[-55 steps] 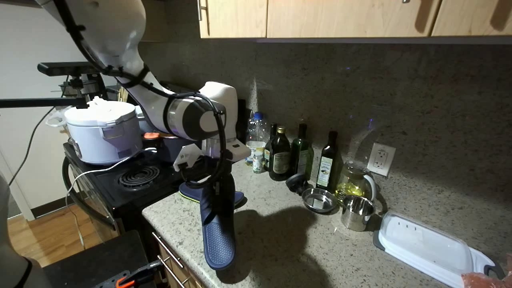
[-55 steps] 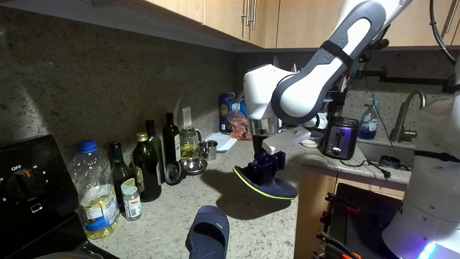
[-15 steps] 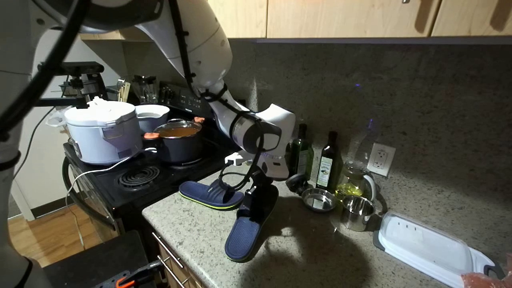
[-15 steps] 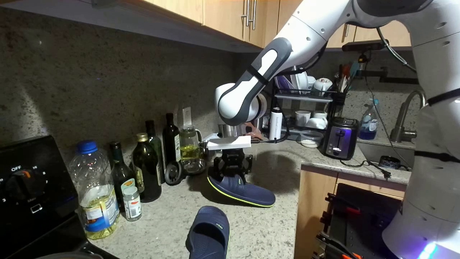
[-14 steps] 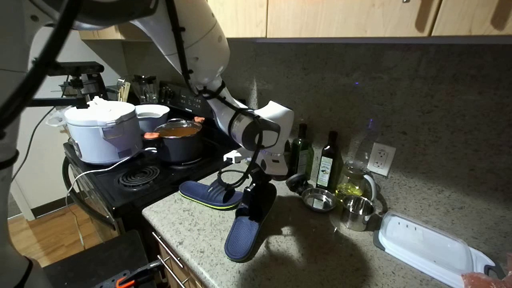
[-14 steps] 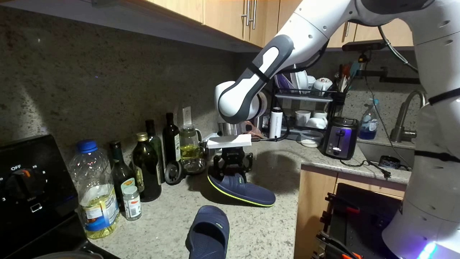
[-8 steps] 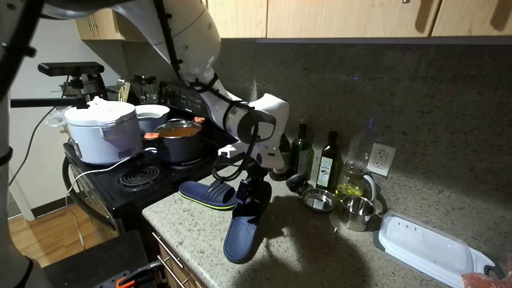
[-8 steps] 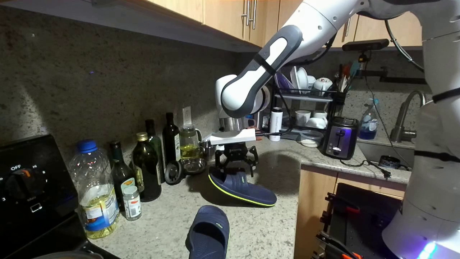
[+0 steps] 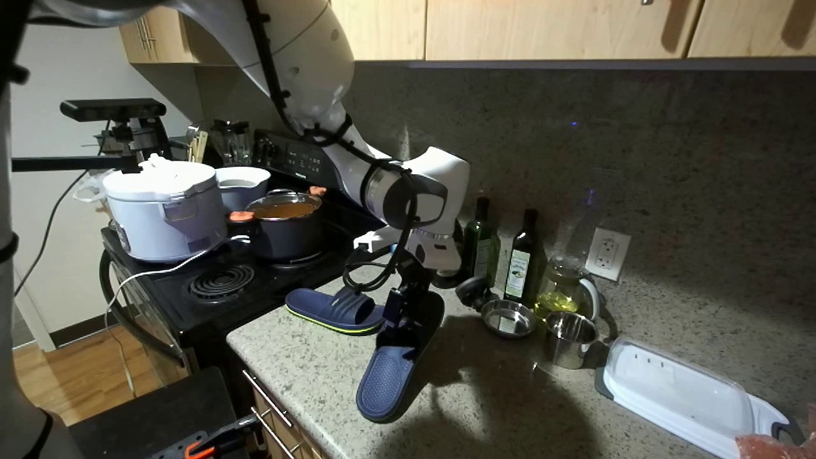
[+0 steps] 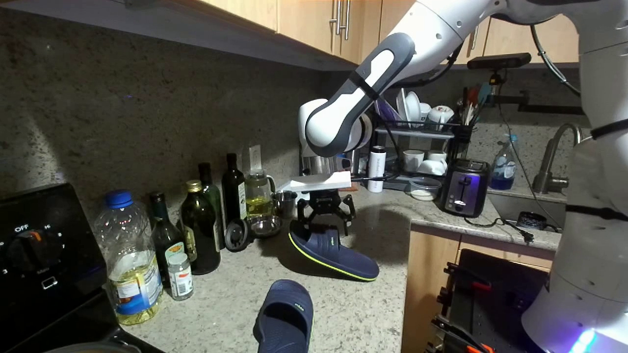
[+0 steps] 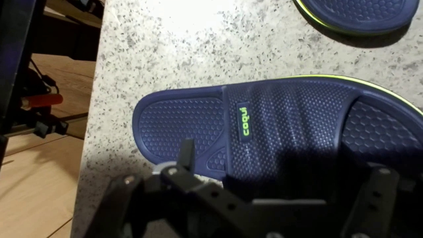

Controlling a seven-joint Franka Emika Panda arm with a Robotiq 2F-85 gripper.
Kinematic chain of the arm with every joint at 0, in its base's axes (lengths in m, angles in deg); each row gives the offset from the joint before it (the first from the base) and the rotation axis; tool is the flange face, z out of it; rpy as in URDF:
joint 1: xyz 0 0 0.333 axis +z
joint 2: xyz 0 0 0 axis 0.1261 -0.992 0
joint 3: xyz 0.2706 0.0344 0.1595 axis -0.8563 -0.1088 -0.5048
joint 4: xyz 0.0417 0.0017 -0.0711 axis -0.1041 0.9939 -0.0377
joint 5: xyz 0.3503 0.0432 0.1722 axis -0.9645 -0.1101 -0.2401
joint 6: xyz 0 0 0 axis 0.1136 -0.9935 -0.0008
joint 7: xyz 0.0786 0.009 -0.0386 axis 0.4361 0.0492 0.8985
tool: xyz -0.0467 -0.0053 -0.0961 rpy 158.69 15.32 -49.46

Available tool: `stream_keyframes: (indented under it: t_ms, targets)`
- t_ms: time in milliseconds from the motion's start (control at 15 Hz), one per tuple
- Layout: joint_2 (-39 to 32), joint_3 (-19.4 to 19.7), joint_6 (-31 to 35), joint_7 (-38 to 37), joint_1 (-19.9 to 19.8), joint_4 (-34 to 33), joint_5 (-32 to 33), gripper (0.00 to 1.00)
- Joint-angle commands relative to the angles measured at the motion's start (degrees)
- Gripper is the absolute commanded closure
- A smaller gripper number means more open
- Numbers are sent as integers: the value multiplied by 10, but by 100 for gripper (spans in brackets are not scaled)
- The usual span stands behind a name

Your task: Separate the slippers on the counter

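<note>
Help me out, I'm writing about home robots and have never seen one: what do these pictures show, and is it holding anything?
The white machine is a robot arm, ending in a black two-fingered gripper. Two viewpoints come from cameras outside the robot; the third, the wrist view, rides on the arm and looks down past the gripper.

On the counter, one slipper is under the gripper, tilted, with one end raised. The other slipper lies apart from it, nearer the stove. Bottles, a jug and a metal cup stand on the counter too.

Nothing seems to be held: the fingers are spread, and the wrist view shows the tilted slipper's strap between them. Whether a finger touches it, I can't tell.
</note>
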Motion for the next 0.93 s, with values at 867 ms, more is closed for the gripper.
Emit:
stream_keyframes:
  t_ms: [867]
  targets:
    - [96,-77,103,105,24,92,-15,0]
